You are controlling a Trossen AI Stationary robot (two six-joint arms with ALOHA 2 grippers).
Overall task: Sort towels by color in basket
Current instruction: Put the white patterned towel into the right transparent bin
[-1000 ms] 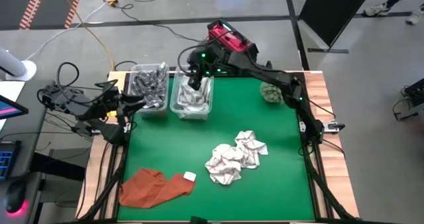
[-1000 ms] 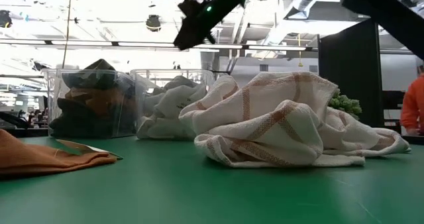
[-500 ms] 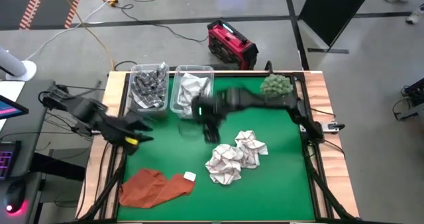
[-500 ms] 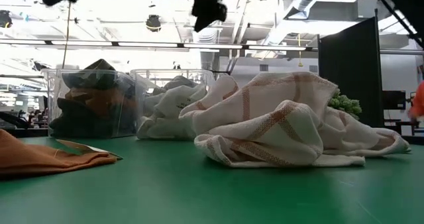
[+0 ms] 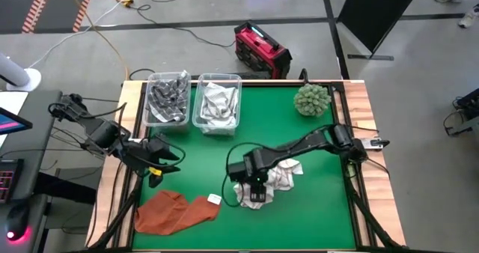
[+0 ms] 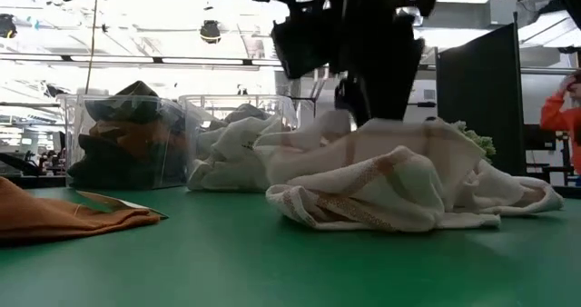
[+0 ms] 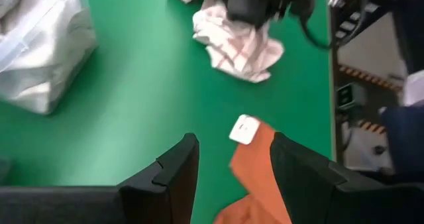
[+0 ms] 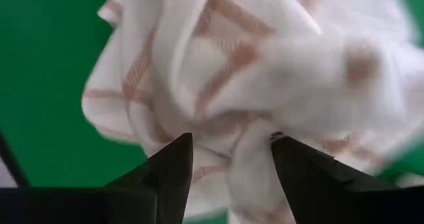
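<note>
One crumpled white towel with rust-coloured checks (image 5: 273, 180) lies in a heap on the green table, also seen in the low view (image 6: 399, 180). My right gripper (image 5: 254, 186) is open and low over the heap's left part (image 8: 225, 85), fingers pointing down. A rust-orange towel (image 5: 176, 212) with a white label (image 7: 246, 128) lies flat near the table's near-left corner. My left gripper (image 7: 228, 141) is open and hovers over bare table just beyond it (image 5: 168, 160). Two clear bins at the far edge hold dark grey towels (image 5: 166, 96) and light towels (image 5: 217, 103). My right gripper comes at the top of the crumpled checked towel (image 8: 218, 111) from above, pointing down, with its open fingers (image 8: 165, 171) on either side of a raised fold. The towel lies on the table. Whether the fingers touch the cloth, I cannot tell.
A round green spiky ball (image 5: 312, 99) sits at the table's far right. The two bins (image 6: 136, 139) stand side by side at the far left. Bare green table (image 5: 194, 152) lies between the bins and the towels. A person shows in the room beyond (image 6: 561, 107).
My right gripper has swung from over the light-towel bin toward the near edge and come down onto the checked towel heap, whose top now sits lower and flatter. My left gripper has moved toward the near edge, toward the rust-orange towel.
</note>
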